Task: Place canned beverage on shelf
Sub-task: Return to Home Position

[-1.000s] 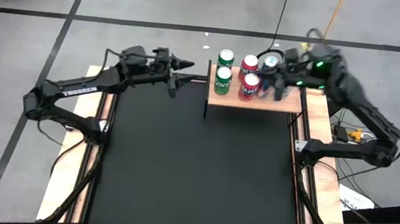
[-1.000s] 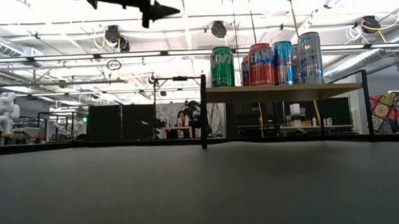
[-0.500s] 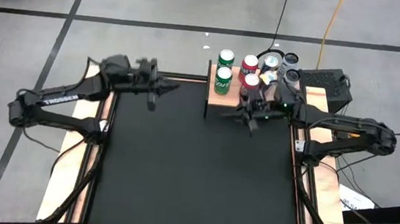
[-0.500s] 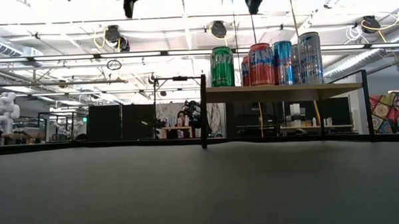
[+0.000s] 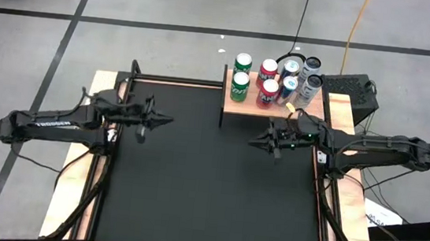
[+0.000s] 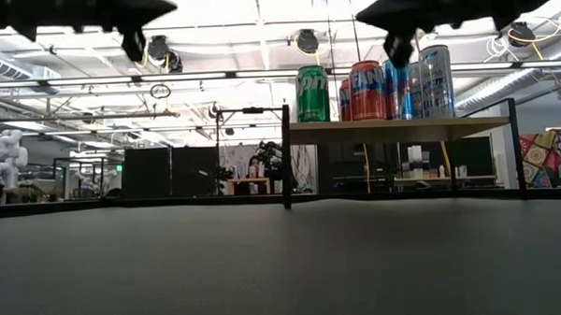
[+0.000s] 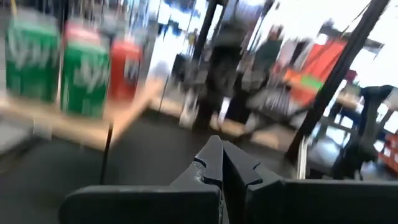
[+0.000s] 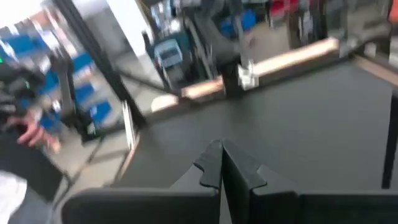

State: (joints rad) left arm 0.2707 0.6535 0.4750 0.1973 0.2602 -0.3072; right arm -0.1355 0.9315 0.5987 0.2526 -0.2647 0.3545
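Note:
The shelf (image 5: 248, 105) is a light wooden board on thin black posts at the far edge of the black mat. Several cans stand upright on it: green ones (image 5: 239, 86) at its left end, red ones (image 5: 267, 93) in the middle, blue and silver ones (image 5: 307, 86) at its right end. In the low view the cans (image 6: 367, 89) stand in a row on the board (image 6: 392, 130). My left gripper (image 5: 169, 119) hovers shut over the mat's left part. My right gripper (image 5: 251, 143) hovers shut over the mat, just near of the shelf. Both hold nothing.
The black mat (image 5: 208, 191) fills the table between wooden side rails (image 5: 97, 196). A dark box (image 5: 352, 90) and cables lie beyond the shelf's right end. Papers (image 5: 382, 231) lie on the floor at the right. The left wrist view shows green cans (image 7: 84, 71).
My right gripper has drawn away from the cans at the shelf's right end, moving toward the near edge and leftward, out over the mat. My left gripper has pulled back from the shelf's left end toward the table's left and near edges. The cans have stayed in place.

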